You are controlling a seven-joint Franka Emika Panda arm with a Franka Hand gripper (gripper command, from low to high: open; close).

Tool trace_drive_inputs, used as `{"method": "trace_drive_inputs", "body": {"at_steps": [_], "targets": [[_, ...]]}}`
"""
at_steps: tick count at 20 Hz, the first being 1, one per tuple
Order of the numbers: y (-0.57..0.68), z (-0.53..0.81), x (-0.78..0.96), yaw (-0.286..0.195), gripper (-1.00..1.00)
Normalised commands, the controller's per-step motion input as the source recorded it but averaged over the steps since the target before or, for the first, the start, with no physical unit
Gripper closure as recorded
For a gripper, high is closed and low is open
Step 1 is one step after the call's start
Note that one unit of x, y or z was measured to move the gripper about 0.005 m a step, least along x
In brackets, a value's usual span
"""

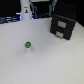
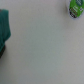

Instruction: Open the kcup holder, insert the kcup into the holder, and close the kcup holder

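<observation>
The kcup (image 1: 28,47), a tiny pod with a green top and whitish body, stands alone on the white table (image 1: 45,60), left of centre in the exterior view. It also shows in the wrist view (image 2: 75,7), blurred, at the picture's edge. The kcup holder (image 1: 63,25), a black boxy drawer unit with light front panels, stands at the back on the exterior view's right; its drawers look shut. A blurred teal shape (image 2: 5,27) at the wrist view's edge seems part of my gripper. Its jaws show apart at the top of the exterior view, and nothing shows between them.
A tall white shape (image 1: 25,9) with a blue glint at its base stands at the back on the exterior view's left; I cannot tell if it is my arm. Dark clutter (image 1: 9,19) lines the far table edge.
</observation>
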Motion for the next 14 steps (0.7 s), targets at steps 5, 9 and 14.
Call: {"method": "trace_drive_inputs", "body": {"at_steps": [5,9,14], "targets": [[0.52,0.16,-0.20,-0.158,-1.00],[0.62,0.16,-0.25,-0.180,-1.00],[0.64,0.08,-0.21,-0.205,-1.00]]}}
